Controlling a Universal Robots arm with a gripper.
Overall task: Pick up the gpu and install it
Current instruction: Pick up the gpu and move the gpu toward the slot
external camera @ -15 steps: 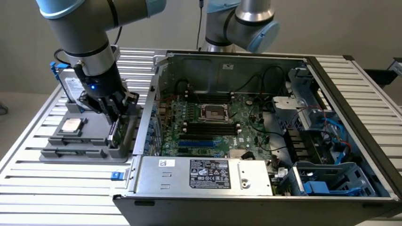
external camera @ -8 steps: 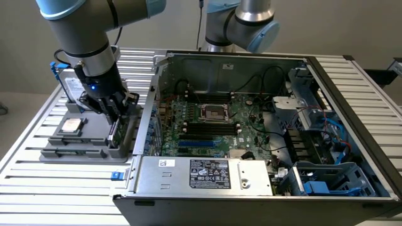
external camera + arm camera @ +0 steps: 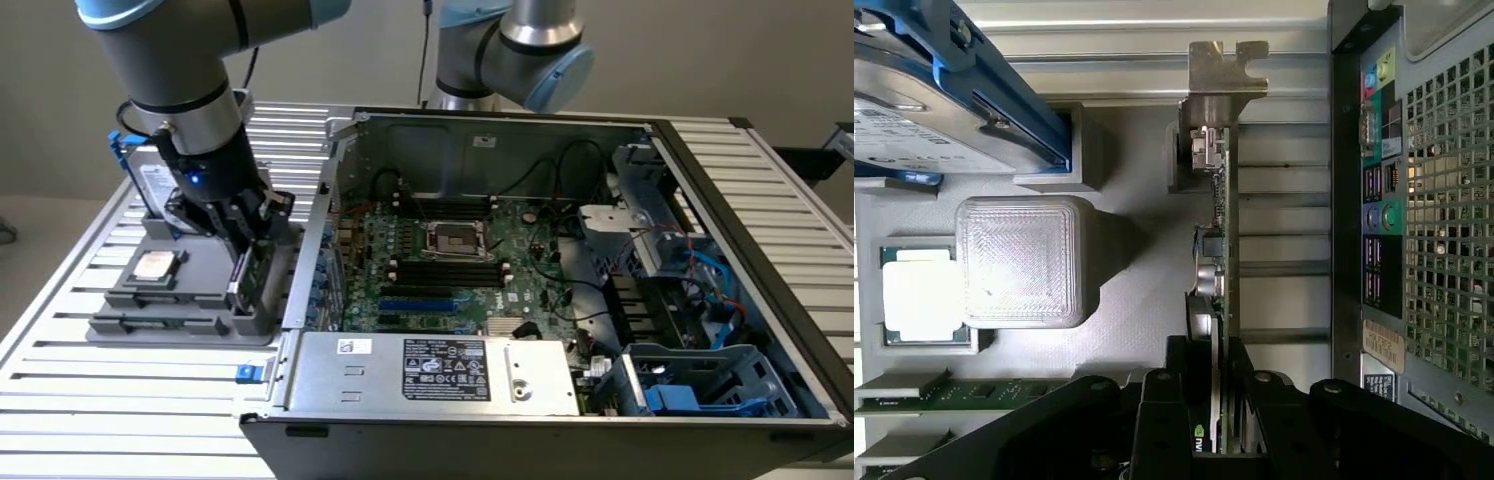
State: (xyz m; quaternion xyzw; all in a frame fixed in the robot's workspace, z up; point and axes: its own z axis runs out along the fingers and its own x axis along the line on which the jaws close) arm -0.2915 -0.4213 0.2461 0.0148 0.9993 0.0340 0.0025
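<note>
Exterior view: gripper (image 3: 251, 262) down in tray (image 3: 147, 328), at end nearest case (image 3: 534, 450). Wrist view: jaws part-closed, clamped on upright gpu (image 3: 1220, 250), seen edge-on, apparently not yet lifted from tray. Grasp looks done; lift, carry and seating in case all left.

Robotics lab bench: opened computer case (image 3: 534, 445), slatted aluminium table (image 3: 120, 400), robot arm (image 3: 167, 60).

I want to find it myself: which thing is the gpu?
Find the big open computer case, then the gray tray beside it on the exterior view's left. The gpu stands on edge at the tray's side nearest the case: a thin green card with a silver end bracket, unlike the blue-framed hard drive or square CPU chip.
</note>
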